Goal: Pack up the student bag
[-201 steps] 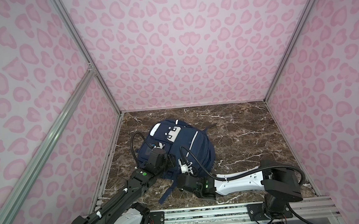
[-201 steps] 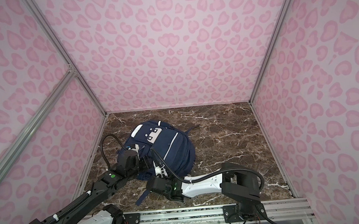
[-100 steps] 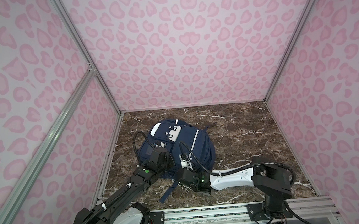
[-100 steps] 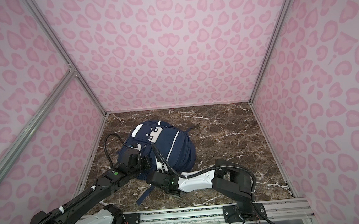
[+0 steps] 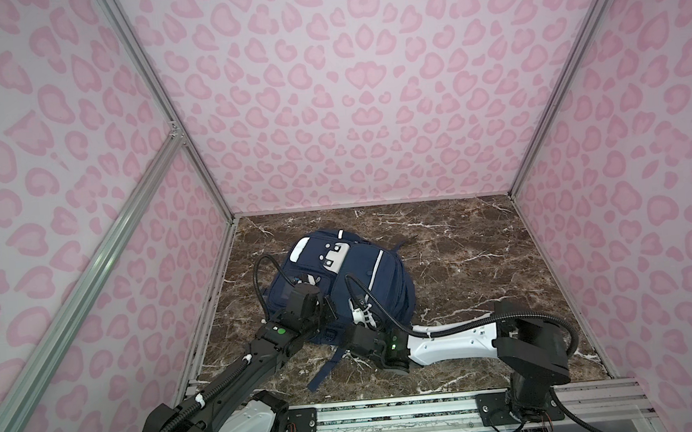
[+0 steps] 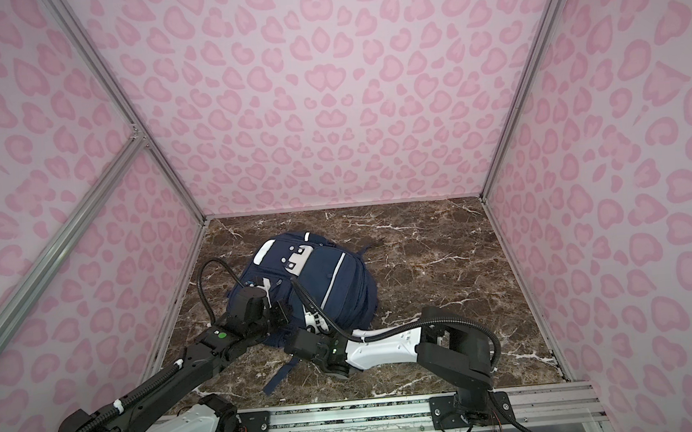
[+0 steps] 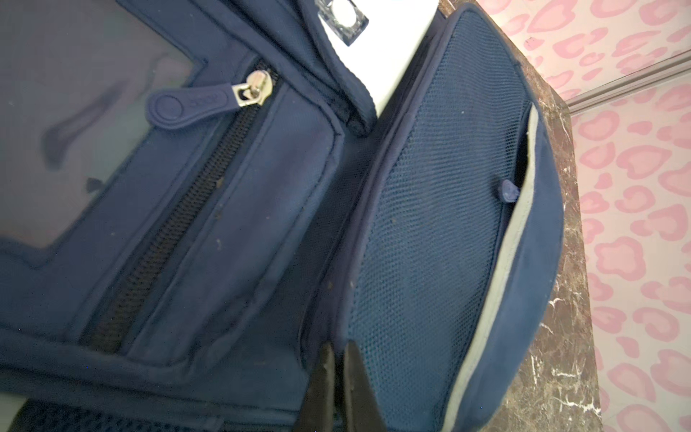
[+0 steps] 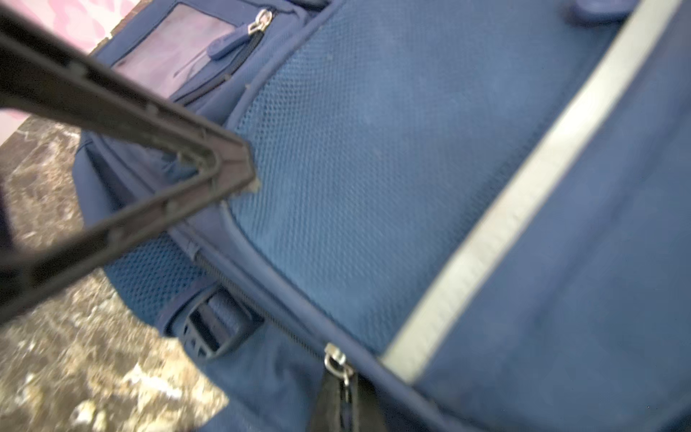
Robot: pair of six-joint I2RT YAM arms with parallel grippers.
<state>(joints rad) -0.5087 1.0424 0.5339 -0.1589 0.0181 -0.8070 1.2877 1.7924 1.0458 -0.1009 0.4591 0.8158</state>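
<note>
Two arms: both meet at the near side of the bag [image 5: 367, 274].
Bag: front up on the table [image 5: 485, 257], left of centre, near the left wall [image 5: 182, 278] but apart from it.
Left arm [image 5: 238, 368]: stretched diagonally from the near-left base, wrist over the bag's near-left part.
Left gripper [image 7: 336, 353]: closed, tips pressed into the seam beside the mesh pocket [image 7: 430, 224]; whether cloth is pinched cannot be told.
Right arm [image 5: 449, 345]: white forearm low and level, pointing left across the table.
Right gripper [image 8: 342, 387]: closed on a zip pull [image 8: 346, 376] of the zip along the mesh panel's rim.
Edges: a strap [image 5: 324, 370] trails from the bag toward the near rail [image 5: 391, 410].
Room: open marble lies right of and behind the bag.
</note>
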